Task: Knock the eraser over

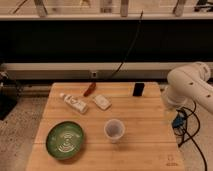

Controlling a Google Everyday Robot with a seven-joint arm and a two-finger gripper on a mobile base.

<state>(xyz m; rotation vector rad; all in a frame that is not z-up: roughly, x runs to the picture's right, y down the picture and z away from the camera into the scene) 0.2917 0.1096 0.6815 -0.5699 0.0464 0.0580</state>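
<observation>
The eraser is a small black slab standing upright near the far edge of the wooden table, right of centre. My white arm comes in from the right, beside the table's right edge. The gripper hangs below the arm at that right edge, to the right of the eraser and nearer the camera, apart from it.
A clear cup stands in the middle front. A green plate lies front left. A white tube, a white flat pad and a red-handled tool lie at the back left. Cables hang off the right side.
</observation>
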